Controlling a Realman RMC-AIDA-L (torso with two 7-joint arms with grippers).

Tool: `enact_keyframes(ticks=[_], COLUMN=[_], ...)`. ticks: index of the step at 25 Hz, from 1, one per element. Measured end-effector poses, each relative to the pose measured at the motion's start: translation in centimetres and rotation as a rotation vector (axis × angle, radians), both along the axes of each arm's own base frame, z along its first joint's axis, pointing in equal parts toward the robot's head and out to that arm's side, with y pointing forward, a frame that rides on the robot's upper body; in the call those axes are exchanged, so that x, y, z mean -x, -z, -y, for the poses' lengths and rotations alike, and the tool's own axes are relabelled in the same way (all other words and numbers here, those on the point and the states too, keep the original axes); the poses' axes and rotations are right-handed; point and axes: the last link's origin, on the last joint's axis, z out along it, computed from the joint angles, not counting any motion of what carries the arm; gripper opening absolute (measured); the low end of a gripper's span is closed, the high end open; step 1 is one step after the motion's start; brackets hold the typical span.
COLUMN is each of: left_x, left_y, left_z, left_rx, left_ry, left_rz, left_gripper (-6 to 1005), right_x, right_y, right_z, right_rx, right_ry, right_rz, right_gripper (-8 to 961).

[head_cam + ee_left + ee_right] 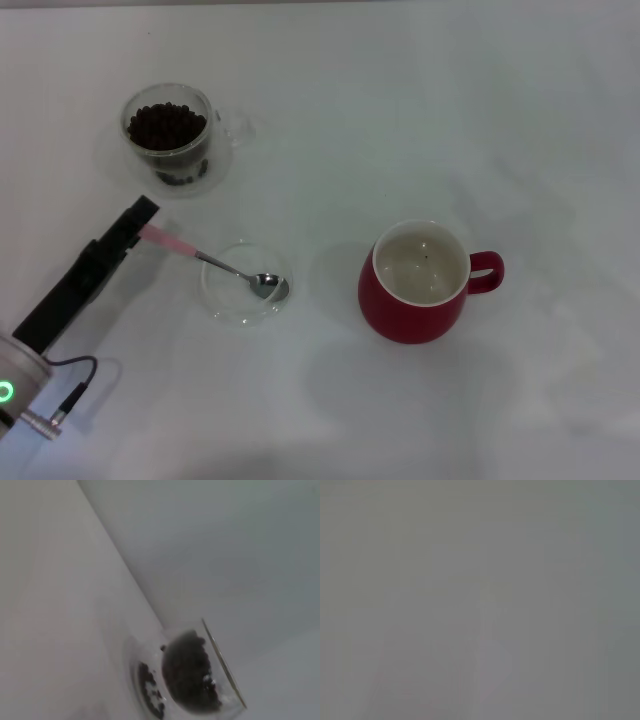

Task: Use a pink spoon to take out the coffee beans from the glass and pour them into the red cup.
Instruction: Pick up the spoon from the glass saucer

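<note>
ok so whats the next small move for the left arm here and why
Probably bring the open fingers around the pink spoon's handle and close on it, so it can be lifted out of the shallow glass dish. The left gripper is at the pink handle's end, open and not yet holding it, while the metal bowl rests in the dish with no beans in it. The coffee beans fill the glass, and the red cup looks nearly empty.

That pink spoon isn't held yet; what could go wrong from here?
1. The left gripper meets only the far end of the pink spoon, so it might twist or slip when lifted.
2. Its bowl rests in a shallow glass dish, which could be dragged or tipped.
3. The glass is heaped with coffee beans; scooping may spill some before reaching the red cup.
</note>
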Motion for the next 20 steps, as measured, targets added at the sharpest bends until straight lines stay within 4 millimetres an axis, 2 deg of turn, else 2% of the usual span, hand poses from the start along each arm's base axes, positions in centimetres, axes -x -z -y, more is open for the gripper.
enact_keyframes(ticks=[20], left_x=[-0.9], left_y=[0.75], left_z=[-0.24], left_rx=[0.05], left_ry=[0.046], left_rz=[0.0], left_gripper=[725], right_x=[-0.19], right_y=[0.15], right_z=[0.5], right_rx=[-0.004], right_ry=[0.015], right_rz=[-0.002], right_gripper=[662])
